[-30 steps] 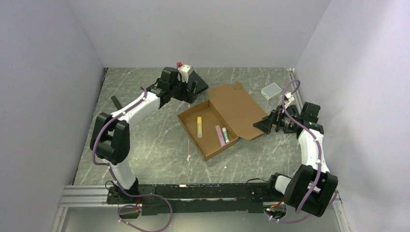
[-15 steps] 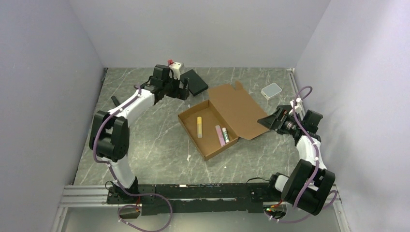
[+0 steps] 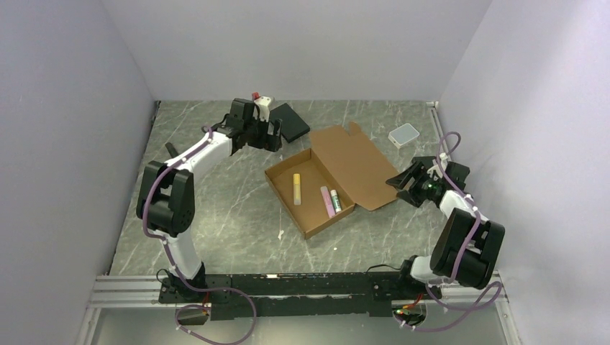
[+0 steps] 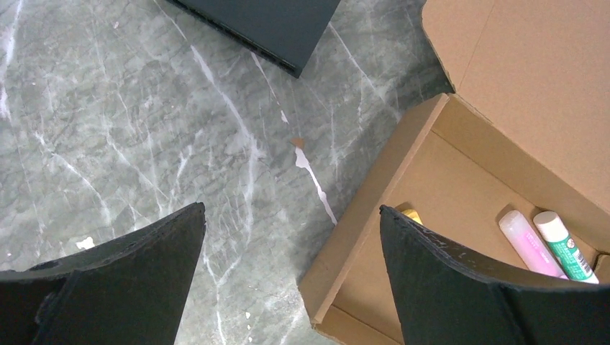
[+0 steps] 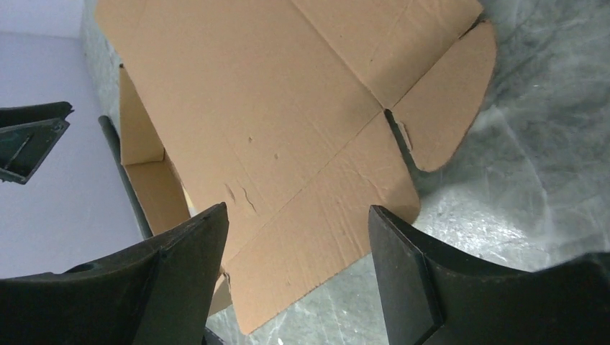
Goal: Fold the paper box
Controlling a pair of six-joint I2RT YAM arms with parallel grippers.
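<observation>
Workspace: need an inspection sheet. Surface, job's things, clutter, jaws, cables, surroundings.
Surface: grey marbled table, small white scraps.
Job's things: paper box, tray formed, lid lying open; yellow tube, pink tube, green-white tube in the tray.
Clutter: black slab; whitish square container; both apart from the box.
Grippers: left jaws open over the table beside the tray; right jaws open at the lid's edge; nothing held.
Cables: purple cables along both arms, none on the box.
Surroundings: plain walls on three sides; metal rail at the near edge.
</observation>
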